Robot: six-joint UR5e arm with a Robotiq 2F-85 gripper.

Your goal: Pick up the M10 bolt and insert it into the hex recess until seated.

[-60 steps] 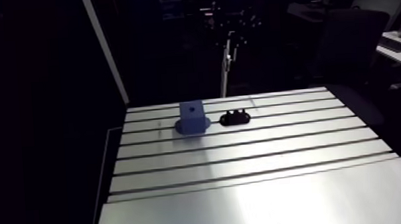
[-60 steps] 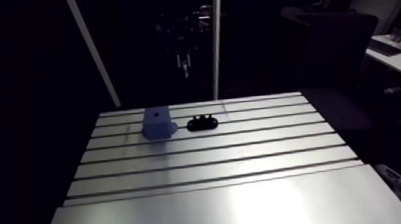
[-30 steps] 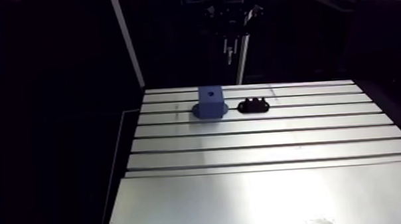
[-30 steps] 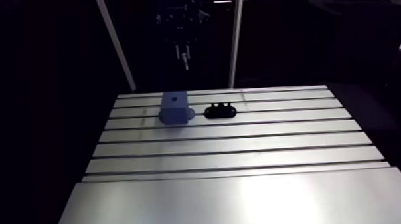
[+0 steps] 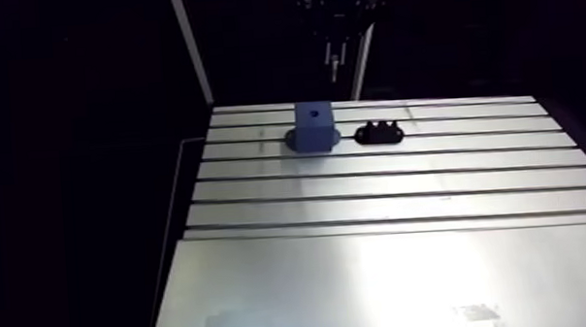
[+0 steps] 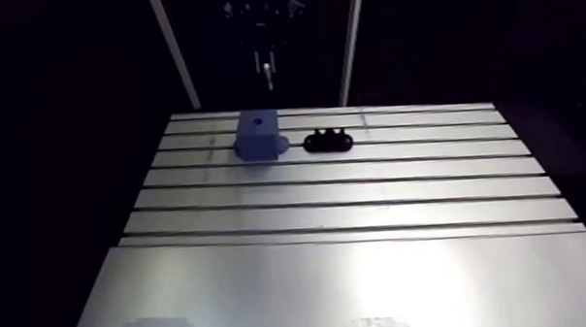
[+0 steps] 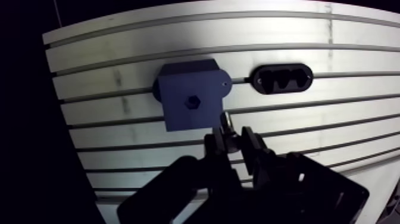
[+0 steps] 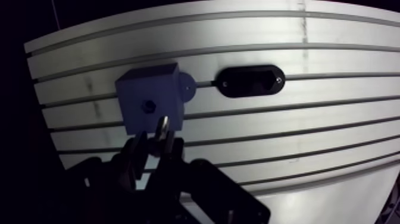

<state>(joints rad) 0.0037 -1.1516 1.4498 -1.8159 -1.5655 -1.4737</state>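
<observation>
Between the fingers [image 7: 213, 144], which are clamped on it, the M10 bolt [image 7: 225, 122] is held near the blue block [image 7: 178, 112]; its head is hidden, the hex recess [image 7: 192, 102] barely made out

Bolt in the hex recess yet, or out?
Out. The bolt sits clamped in the gripper; the recess on the block shows dark and empty.

We see a blue block [image 7: 189, 101] on a silver table [image 7: 333, 36] striped with dark slots; beside the block, a black holder [image 7: 282, 78], a grey bolt [image 7: 225, 122], a black gripper [image 7: 231, 134].
</observation>
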